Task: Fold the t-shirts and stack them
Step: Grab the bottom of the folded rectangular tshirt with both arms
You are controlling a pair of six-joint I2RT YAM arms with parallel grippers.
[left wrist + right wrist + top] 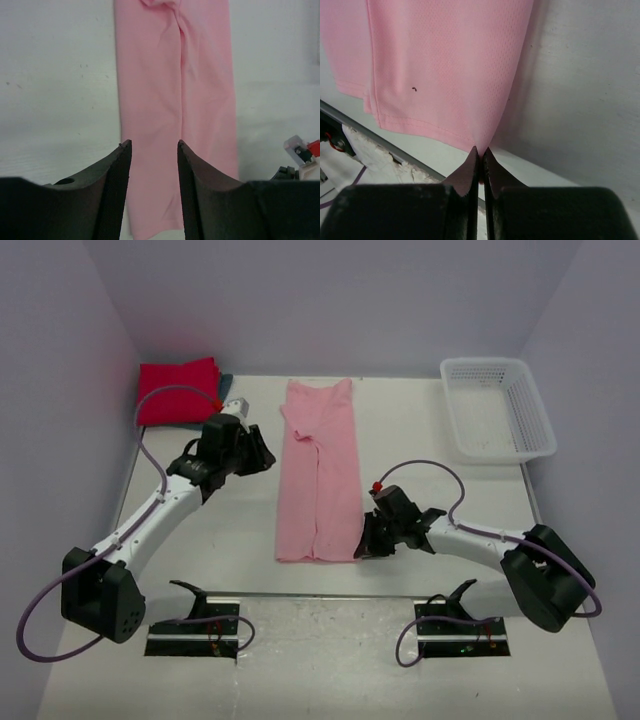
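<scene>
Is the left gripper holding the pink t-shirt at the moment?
No; the left gripper stands open, with the pink t-shirt lying flat beyond it.

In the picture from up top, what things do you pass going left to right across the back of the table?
red shirt → pink shirt → basket
</scene>
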